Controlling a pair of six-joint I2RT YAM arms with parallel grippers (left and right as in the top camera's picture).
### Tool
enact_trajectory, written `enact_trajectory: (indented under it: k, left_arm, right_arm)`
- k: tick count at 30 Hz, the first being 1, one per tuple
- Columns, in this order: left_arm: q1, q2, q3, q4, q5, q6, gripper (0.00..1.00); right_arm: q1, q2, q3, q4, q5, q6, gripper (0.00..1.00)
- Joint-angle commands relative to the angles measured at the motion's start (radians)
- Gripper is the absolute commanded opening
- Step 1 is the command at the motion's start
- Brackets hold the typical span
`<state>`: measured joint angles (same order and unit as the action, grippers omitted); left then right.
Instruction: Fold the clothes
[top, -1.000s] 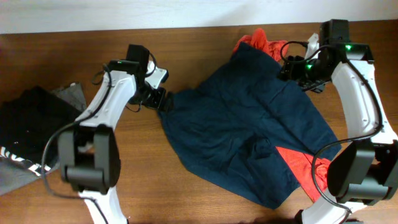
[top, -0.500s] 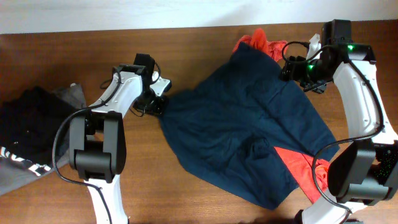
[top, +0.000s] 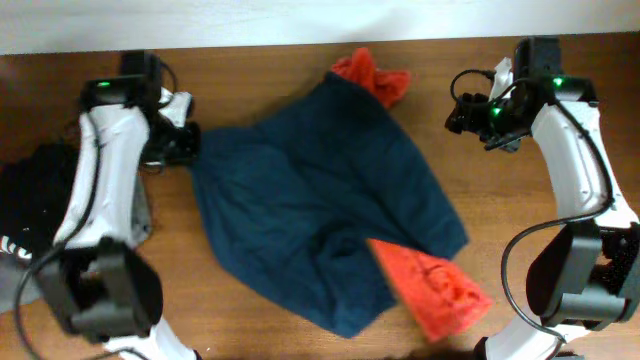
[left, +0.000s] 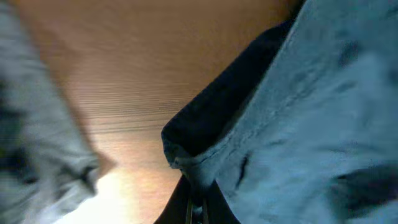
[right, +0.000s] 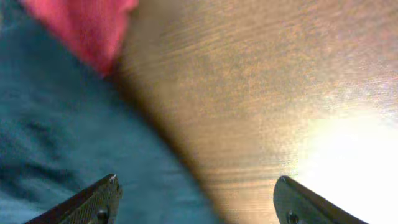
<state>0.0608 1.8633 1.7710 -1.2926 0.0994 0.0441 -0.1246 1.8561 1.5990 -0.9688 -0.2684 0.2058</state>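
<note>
The navy-blue shorts (top: 310, 210) lie spread across the middle of the wooden table. A red garment shows from under them at the back (top: 372, 75) and at the front right (top: 430, 285). My left gripper (top: 186, 150) is shut on the left edge of the shorts. In the left wrist view the gripper (left: 196, 208) pinches a hemmed corner of the navy shorts (left: 298, 112). My right gripper (top: 462, 112) hangs open over bare wood to the right of the shorts. The right wrist view shows this gripper (right: 199, 190) with nothing between its jaws, the shorts (right: 56, 137) at its left and the red garment (right: 81, 25) above.
A black garment (top: 30, 190) and a grey one (top: 12, 290) are heaped at the table's left edge, close to my left arm. The grey garment (left: 37, 149) also shows blurred in the left wrist view. A white wall runs along the back.
The left gripper shut on the shorts' left edge and pulled to the left. The shorts and the red garment slid left with it. The right gripper stayed put and now stands over bare wood.
</note>
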Motion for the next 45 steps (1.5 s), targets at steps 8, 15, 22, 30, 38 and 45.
enact_trajectory:
  k: [8, 15, 22, 30, 38, 45]
  left_arm:
    - [-0.006, -0.046, 0.014, -0.022, -0.029, -0.011, 0.0]
    - [-0.006, -0.046, 0.014, -0.014, -0.031, -0.022, 0.0]
    - [-0.006, -0.046, 0.014, -0.007, -0.037, -0.022, 0.0]
    - [-0.006, -0.046, 0.014, -0.029, -0.037, -0.022, 0.0]
    - [-0.006, -0.046, 0.014, -0.029, -0.037, -0.022, 0.0]
    - [-0.006, -0.046, 0.014, -0.034, -0.042, -0.022, 0.0]
  right_arm:
    - [0.023, 0.004, -0.286, 0.082, -0.091, -0.076, 0.71]
    - [0.075, 0.003, -0.305, -0.085, -0.248, -0.238, 0.58]
    - [0.254, 0.003, -0.305, -0.147, -0.271, -0.303, 0.58]
    - [0.413, -0.006, -0.275, 0.096, -0.282, -0.105, 0.3]
    - [0.512, -0.025, -0.152, 0.866, -0.893, 0.084, 0.22]
    - [0.577, -0.024, -0.142, 0.991, -0.842, 0.228, 0.43]
